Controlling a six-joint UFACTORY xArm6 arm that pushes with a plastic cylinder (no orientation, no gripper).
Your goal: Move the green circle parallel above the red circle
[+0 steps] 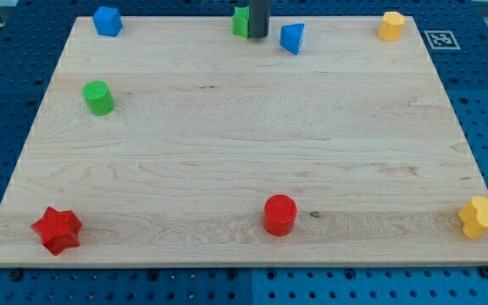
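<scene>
Pale wood-grain desk (227,169), green circle (98,97), red circle (280,214), red star (57,230), two blue blocks (107,20) (upper edge), yellow blocks (390,25), dark rod (257,17)

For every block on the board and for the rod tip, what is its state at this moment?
green circle: upright, left side, untouched.
red circle: upright, near bottom edge.
my tip: top edge, beside the green block, partly hiding it.
blue triangle: right of tip, apart.
blue block: top left.
red star: bottom left.
yellow blocks: right side.
</scene>
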